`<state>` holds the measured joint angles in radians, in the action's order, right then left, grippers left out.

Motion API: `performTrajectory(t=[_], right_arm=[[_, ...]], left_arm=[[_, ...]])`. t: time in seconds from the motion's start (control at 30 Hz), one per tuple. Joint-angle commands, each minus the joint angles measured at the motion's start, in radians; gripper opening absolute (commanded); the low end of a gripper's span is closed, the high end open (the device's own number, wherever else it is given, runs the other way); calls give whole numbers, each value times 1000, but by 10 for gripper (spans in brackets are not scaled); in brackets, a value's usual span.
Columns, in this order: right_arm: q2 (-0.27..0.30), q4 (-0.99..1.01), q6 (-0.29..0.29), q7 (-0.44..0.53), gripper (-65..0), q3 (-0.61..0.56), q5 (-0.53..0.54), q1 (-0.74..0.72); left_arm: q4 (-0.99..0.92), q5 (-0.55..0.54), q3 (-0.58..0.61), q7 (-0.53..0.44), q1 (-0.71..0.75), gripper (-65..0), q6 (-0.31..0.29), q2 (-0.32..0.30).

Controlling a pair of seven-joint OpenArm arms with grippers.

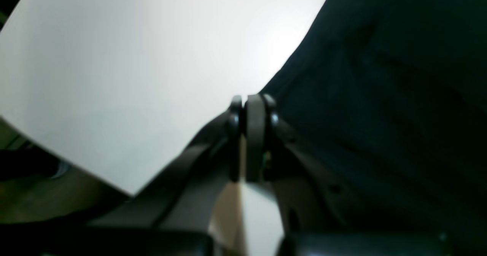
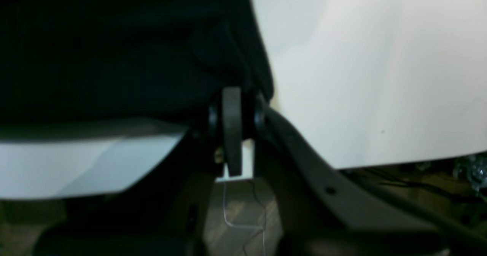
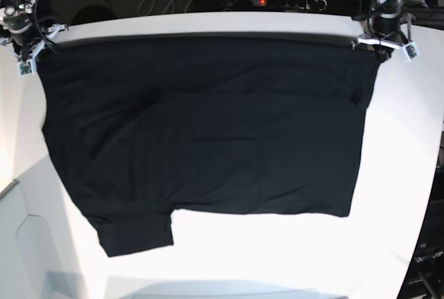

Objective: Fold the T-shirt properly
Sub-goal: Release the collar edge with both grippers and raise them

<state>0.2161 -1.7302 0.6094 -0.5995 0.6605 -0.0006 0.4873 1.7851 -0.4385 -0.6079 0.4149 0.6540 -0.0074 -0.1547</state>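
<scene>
Both tools, your left tool (image 3: 378, 41) and right tool (image 3: 36, 48), are pinched tight on the far corners of the T-shirt (image 3: 201, 132), which hangs toward you over the table (image 3: 277, 250), so a hard tug could slip one corner loose.

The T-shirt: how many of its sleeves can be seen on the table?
1. A single sleeve of the T-shirt sticks out at its near corner on the base view's left, lying flat on the white table. The other sleeve may be folded under the cloth, hidden.
</scene>
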Motion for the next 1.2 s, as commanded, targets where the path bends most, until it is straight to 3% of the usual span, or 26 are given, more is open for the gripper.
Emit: performTrajectory(t=[0.0, 0.77, 0.83, 0.9, 1.0, 1.07, 1.17], right_arm=[[18, -20, -1, 13, -650, 9, -5, 9], [18, -20, -1, 11, -650, 9, -5, -17], [19, -20, -1, 10, -607, 9, -5, -12], [22, -20, -1, 10, -533, 9, -5, -11], [24, -30, -1, 11, -399, 9, -5, -19], [22, -75, -1, 11, -338, 14, -3, -19], [7, -150, -1, 11, -298, 57, -2, -23]], left_arm=[[14, 4, -7, -26, 17, -649, 2, -12], [11, 2, -5, -24, 49, -645, 2, -9], [11, 2, -5, -24, 49, -643, 2, -9], [12, 2, -5, -24, 53, -606, 2, -9], [23, 2, -11, -26, 54, -479, 2, 16], [58, 2, -45, -26, 56, -387, 2, 28], [123, 2, -103, -26, 48, -307, 2, 74]])
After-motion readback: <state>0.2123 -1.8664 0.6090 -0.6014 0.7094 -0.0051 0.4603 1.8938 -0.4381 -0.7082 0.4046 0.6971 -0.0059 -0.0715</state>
